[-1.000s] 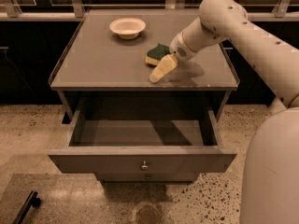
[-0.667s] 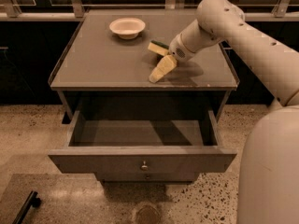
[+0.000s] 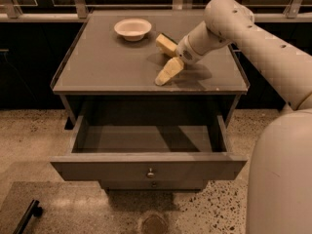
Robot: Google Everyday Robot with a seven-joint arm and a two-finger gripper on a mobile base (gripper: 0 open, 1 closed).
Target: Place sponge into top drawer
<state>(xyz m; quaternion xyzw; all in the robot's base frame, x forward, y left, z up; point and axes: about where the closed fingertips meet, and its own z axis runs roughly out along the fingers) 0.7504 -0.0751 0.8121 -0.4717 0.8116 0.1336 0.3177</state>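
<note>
The sponge (image 3: 165, 44), pale yellow with a dark green edge, is tilted up just above the tabletop (image 3: 107, 67), at the back right of centre. My gripper (image 3: 165, 62) reaches in from the right and is closing on the sponge; one pale finger (image 3: 168, 72) slants down towards the table below it, and the other is hidden behind the sponge. The top drawer (image 3: 146, 165) is pulled out wide below the tabletop, with a small round knob (image 3: 150, 172) on its front. Its inside looks empty.
A white bowl (image 3: 132, 28) stands at the back of the tabletop, left of the sponge. My arm (image 3: 273, 52) crosses the right side and my body fills the lower right corner. A lower drawer front (image 3: 153, 184) shows beneath the open drawer. A speckled floor lies in front.
The sponge has tipped from lying flat with its green side up to tilted with the yellow foam showing, and has risen slightly. The gripper has shifted a little.
</note>
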